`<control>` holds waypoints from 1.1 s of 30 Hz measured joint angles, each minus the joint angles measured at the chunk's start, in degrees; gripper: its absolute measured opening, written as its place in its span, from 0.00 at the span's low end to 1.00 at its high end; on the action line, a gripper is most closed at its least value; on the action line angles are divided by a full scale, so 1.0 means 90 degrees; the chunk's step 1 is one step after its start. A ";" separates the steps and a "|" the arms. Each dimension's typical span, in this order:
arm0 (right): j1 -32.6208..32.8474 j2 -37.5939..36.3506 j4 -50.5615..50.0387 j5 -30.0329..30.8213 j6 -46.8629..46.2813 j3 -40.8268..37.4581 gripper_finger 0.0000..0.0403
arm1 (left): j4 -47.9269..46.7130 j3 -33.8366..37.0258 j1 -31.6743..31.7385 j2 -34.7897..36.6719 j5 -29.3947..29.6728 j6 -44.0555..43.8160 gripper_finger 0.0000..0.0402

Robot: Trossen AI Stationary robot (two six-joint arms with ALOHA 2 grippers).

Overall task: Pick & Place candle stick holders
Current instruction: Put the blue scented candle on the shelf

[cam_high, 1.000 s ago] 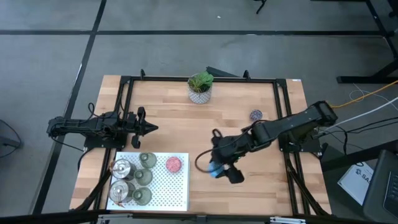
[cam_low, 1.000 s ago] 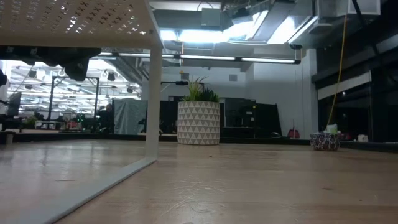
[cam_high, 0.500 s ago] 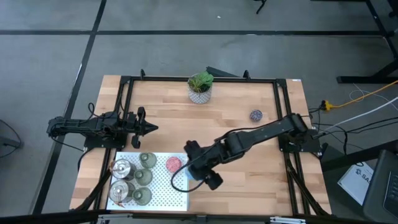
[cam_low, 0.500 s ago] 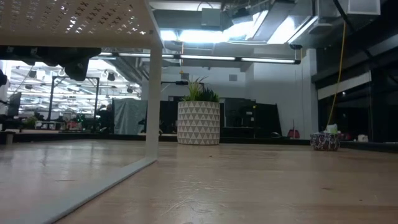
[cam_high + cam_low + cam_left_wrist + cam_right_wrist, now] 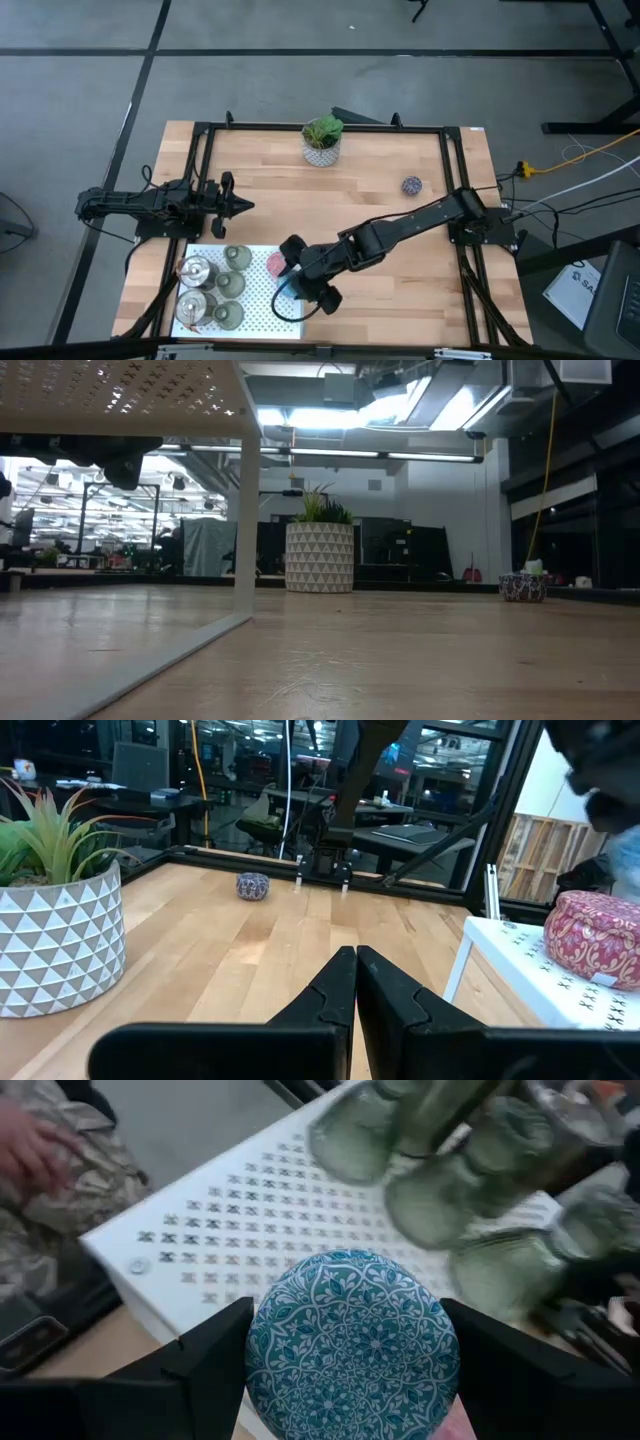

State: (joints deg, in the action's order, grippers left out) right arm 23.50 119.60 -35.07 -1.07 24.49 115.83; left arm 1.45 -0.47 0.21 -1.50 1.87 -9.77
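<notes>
Candle stick holders are what you are sorting, and the round blue holder with a white lace pattern (image 5: 352,1348) sits clamped between the two dark fingers of your right gripper (image 5: 300,285), which hangs above the near-right part of the white perforated tray (image 5: 290,318). On that tray you have the round pink-red patterned holder (image 5: 277,264) just beside the gripper, almost touching it in the high view. Further along the tray, away from the gripper, stand three olive-grey glass holders (image 5: 238,258), (image 5: 230,285), (image 5: 227,315) and two shiny silver metal holders (image 5: 196,270), (image 5: 191,303), packed close together. The right wrist view shows the blue holder over the tray's bare surface with the olive-grey ones (image 5: 362,1135) beyond it; whether it touches the tray you cannot tell.

Your small speckled purple holder (image 5: 411,185) lies on the wooden table (image 5: 400,300), well apart from the tray, towards the far right side. The green plant in a white triangle-patterned pot (image 5: 322,140) stands at the table's far edge.

Your left gripper (image 5: 240,207) waits just beyond the tray's far edge, its fingers (image 5: 330,995) pressed together on nothing.
</notes>
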 joint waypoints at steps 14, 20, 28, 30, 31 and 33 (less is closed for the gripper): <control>0.0264 0.0545 0.0856 -0.0069 0.0121 0.0000 0.71 | -0.0036 0.0000 0.0000 -0.0056 0.0000 0.0000 0.01; 0.0265 0.0706 0.1000 -0.0037 0.0122 -0.0010 0.74 | -0.0005 -0.0001 0.0000 -0.0154 -0.0001 0.0000 0.01; 0.0270 0.0779 0.1244 0.0151 0.0119 -0.0002 0.84 | -0.0044 0.0000 0.0000 -0.0185 0.0000 -0.0001 0.02; 0.0270 0.0779 0.1229 0.0171 0.0117 -0.0002 0.85 | -0.0041 -0.0002 0.0000 -0.0185 0.0000 -0.0001 0.02; 0.0270 0.0779 0.1229 0.0208 0.0117 -0.0005 0.85 | -0.0040 -0.0001 0.0000 -0.0186 0.0000 -0.0001 0.01; 0.0270 0.0779 0.1266 0.0313 0.0114 -0.0002 0.86 | -0.0041 0.0000 0.0000 -0.0185 0.0000 -0.0001 0.02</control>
State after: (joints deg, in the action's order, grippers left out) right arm 25.93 126.61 -23.68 1.75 25.52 115.81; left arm 1.08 -0.47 0.21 -3.16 1.87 -9.78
